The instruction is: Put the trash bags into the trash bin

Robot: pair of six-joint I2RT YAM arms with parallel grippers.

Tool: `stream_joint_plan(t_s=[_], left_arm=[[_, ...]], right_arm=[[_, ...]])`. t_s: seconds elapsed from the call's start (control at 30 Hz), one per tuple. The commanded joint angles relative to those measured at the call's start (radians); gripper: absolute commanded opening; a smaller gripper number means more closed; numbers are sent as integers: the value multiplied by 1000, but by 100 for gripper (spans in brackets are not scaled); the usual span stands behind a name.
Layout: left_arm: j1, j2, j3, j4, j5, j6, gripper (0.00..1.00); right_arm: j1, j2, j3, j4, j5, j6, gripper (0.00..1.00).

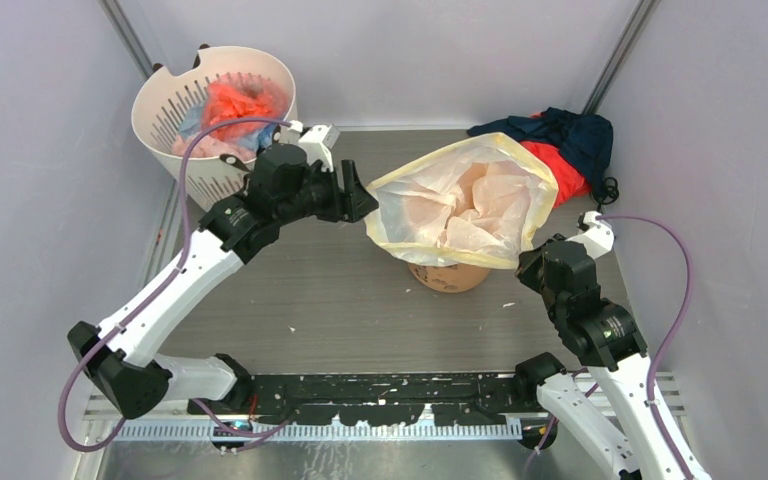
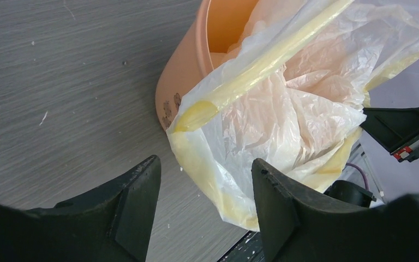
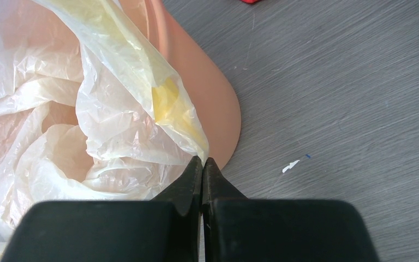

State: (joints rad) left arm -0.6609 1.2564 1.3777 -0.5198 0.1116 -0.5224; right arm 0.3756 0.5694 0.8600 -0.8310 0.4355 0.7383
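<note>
The pale-yellow translucent trash bag [image 1: 460, 205] is spread open over the orange bin [image 1: 450, 277], its middle sunk inside and its rim hanging outside. My left gripper [image 1: 363, 203] is open at the bag's left edge. In the left wrist view its jaws [image 2: 204, 183] stand wide apart, with the bag's hanging rim [image 2: 223, 180] just beyond them and the bin [image 2: 180, 82] behind. My right gripper [image 1: 532, 262] is at the bag's right edge. In the right wrist view it [image 3: 203, 164] is shut, pinching the bag's rim [image 3: 114, 109] beside the bin's wall [image 3: 207, 93].
A white slotted basket [image 1: 165, 120] holding red, pink and blue plastic bundles [image 1: 235, 105] stands at the back left, behind my left arm. A red and navy cloth heap [image 1: 570, 140] lies at the back right. Small white scraps [image 3: 292, 164] dot the grey table.
</note>
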Motion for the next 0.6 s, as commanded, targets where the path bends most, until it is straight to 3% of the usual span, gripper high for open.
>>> stream_joint_plan(t_s=[0.0,0.4,0.57], left_arm=[[8,26,16,85,50,-23,63],[10,54,-7,81,28,-24,59],[21,121,-7,152,70,-31,13]], right_arm=[[-4,4,11,44,25,1,1],[-3,-3,-8,53,18,8,1],[-4,-15,-9,40,21,11,1]])
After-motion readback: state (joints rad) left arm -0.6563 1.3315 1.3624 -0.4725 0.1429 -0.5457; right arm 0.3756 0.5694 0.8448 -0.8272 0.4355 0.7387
